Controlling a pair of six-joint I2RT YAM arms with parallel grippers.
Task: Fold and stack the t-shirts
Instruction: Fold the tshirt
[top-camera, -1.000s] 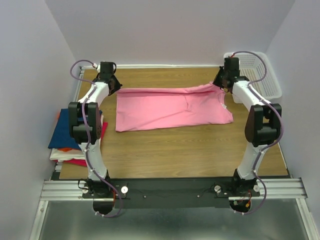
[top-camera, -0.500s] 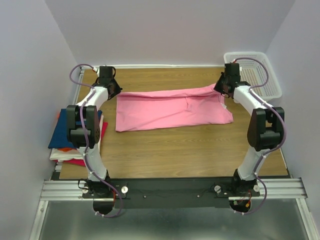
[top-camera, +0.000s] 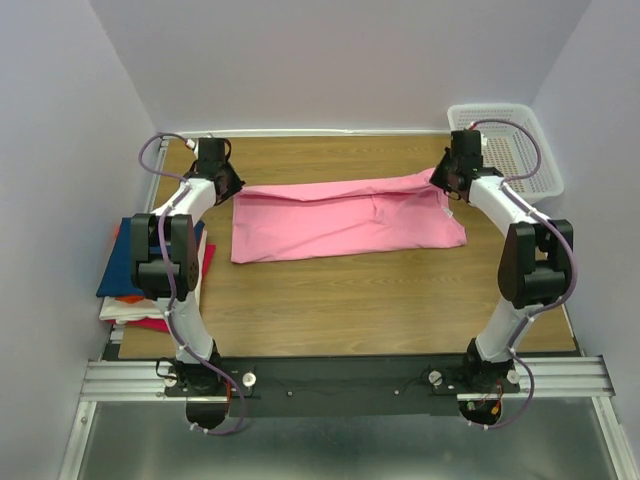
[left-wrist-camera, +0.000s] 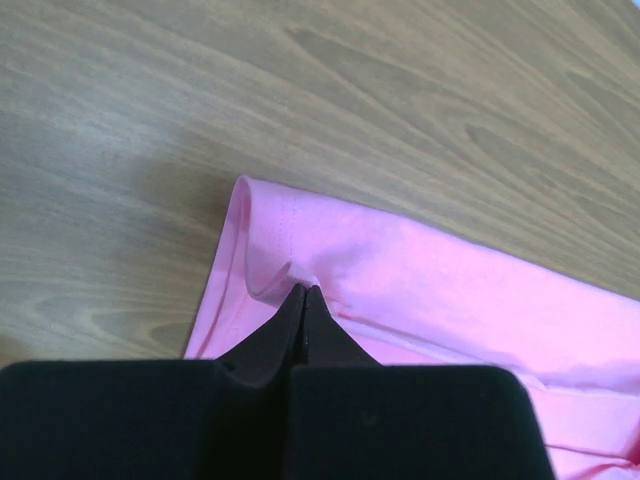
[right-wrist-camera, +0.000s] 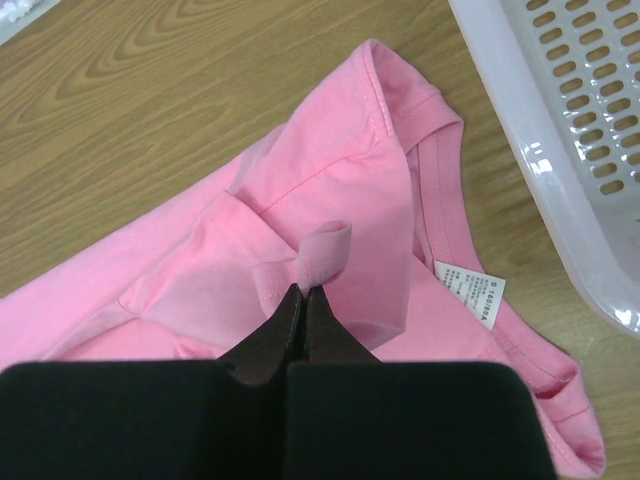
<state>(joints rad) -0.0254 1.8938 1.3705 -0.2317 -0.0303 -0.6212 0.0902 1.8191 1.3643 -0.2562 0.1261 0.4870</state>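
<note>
A bright pink t-shirt lies spread across the middle of the wooden table, folded into a long band. My left gripper is shut on the shirt's far left corner, pinching a small fold of cloth. My right gripper is shut on the far right corner near the collar, with a curl of pink cloth standing up between the fingertips. A white size label shows inside the neckline. Other t-shirts, dark blue on top of red and orange, lie stacked at the left edge.
A white plastic mesh basket stands at the back right corner, close to my right gripper; its rim fills the upper right of the right wrist view. The walls close in on three sides.
Both grippers have moved a little away from the back wall, drawing the shirt's far edge with them. Both stay shut on the cloth.
</note>
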